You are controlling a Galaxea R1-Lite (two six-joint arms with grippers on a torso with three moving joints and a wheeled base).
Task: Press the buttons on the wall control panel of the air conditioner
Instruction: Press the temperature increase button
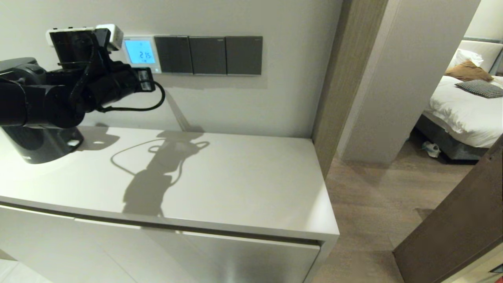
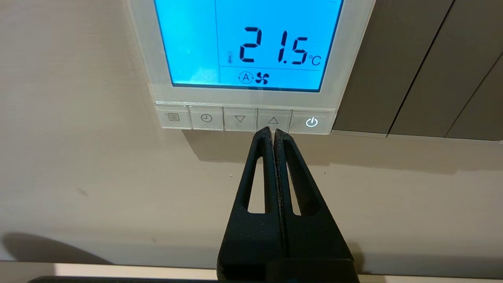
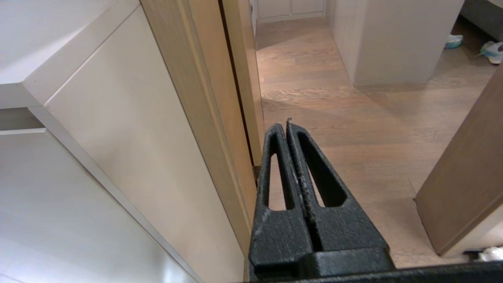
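Observation:
The air conditioner's wall control panel (image 1: 140, 53) is white with a lit blue screen reading 21.5 °C (image 2: 251, 43). A row of several clear buttons runs under the screen. My left gripper (image 2: 273, 130) is shut and empty, its tips at the lower edge of the up-arrow button (image 2: 274, 118), between the down-arrow button (image 2: 239, 118) and the lit power button (image 2: 311, 122). In the head view the left gripper (image 1: 147, 80) sits just below the panel. My right gripper (image 3: 287, 125) is shut and empty, parked low beside the cabinet, out of the head view.
Three dark switch plates (image 1: 208, 55) sit right of the panel. A white cabinet top (image 1: 220, 177) lies below the arm, with a black appliance (image 1: 39, 147) at its left. A wooden door frame (image 1: 334, 86) and a doorway to a bedroom lie to the right.

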